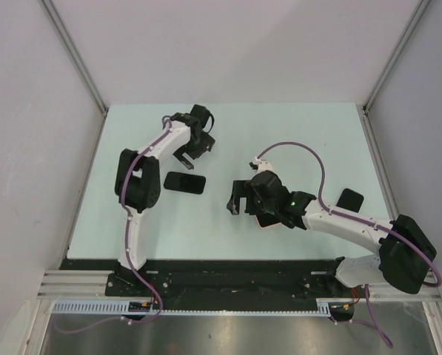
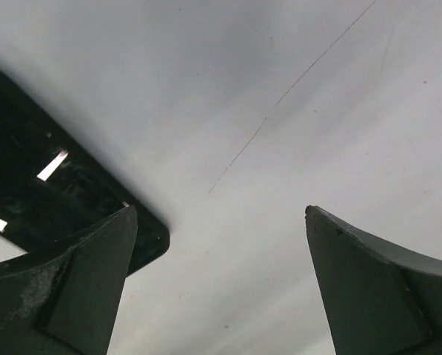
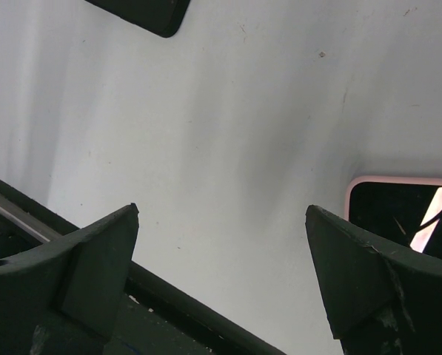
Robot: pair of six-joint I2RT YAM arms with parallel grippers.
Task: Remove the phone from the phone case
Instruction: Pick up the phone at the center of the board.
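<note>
Right wrist view: my right tool [image 3: 222, 209] is spread wide and holds nothing, hanging over bare surface [image 3: 250, 111]. The phone [image 3: 394, 214], dark screen up, lies flat in its pink case [image 3: 376, 180], just outside the finger on the view's right and partly hidden behind it. Nothing touches it, so I judge the task is at its very start.

To do this well, I would slide the right tool sideways until the case sits between the fingers. Then I would come down across its narrow width and pinch the rim, not the glass. A soft case likely wants one tool pinning it while the other peels a corner. The left tool [image 2: 221, 208] is also spread and empty, well apart from the case, so it has to travel.

A black slab [image 2: 50, 177] lies just beside the left tool, one corner tucked behind a finger; I cannot tell whether it is another phone. From the top view, a dark item [image 1: 350, 199] lies back along the right arm, well clear of the tool. That arm's wrist covers most of the case from above. The rail [image 3: 176, 299] runs close under the right tool.
</note>
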